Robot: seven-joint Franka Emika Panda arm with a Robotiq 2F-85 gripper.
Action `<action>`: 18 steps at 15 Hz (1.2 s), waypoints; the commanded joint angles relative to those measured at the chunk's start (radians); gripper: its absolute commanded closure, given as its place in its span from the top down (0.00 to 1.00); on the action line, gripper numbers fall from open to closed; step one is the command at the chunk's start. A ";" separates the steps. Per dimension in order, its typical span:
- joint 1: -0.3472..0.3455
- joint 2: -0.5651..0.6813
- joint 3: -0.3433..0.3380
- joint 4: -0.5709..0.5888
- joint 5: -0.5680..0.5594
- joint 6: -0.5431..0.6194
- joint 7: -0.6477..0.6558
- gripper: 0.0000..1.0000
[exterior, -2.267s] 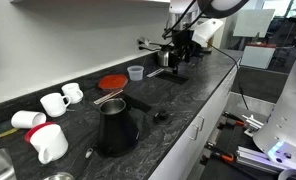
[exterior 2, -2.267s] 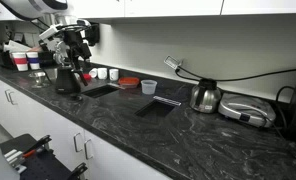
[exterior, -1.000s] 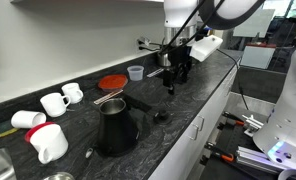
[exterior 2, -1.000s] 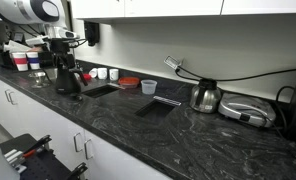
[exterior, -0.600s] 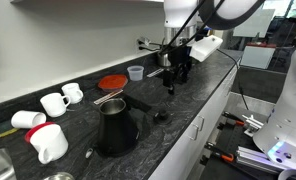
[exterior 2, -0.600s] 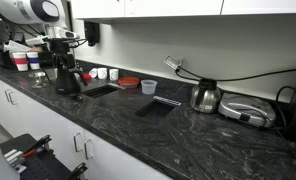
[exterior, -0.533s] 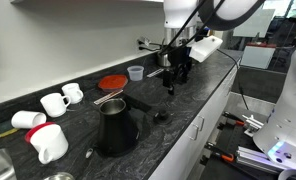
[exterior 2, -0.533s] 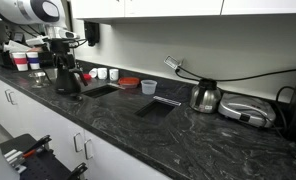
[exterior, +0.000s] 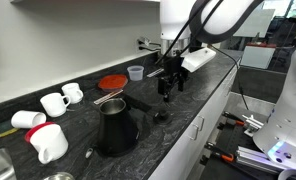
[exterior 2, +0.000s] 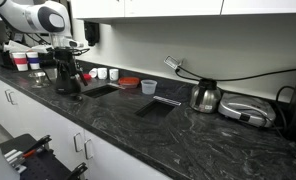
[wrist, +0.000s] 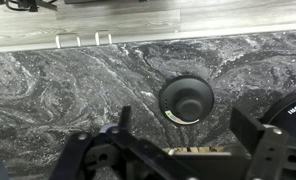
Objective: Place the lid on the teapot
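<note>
Jaws of mine stand wide open and hold nothing; their two tips show along the bottom edge of the wrist view. Just above the gap between them the lid (wrist: 186, 100) lies flat on the dark marbled table (wrist: 68, 80). I hang straight over it, I judge, so that I can come down around it. The teapot (exterior: 115, 125) stands well apart, in the lower left of an exterior view, its top not covered. White mugs (exterior: 54, 102) lie farther left.
</note>
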 commanded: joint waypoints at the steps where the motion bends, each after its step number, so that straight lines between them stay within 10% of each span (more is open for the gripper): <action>1: 0.007 0.020 -0.011 0.000 0.000 0.016 0.001 1.00; 18: 0.003 0.199 -0.017 0.012 -0.012 0.190 0.064 1.00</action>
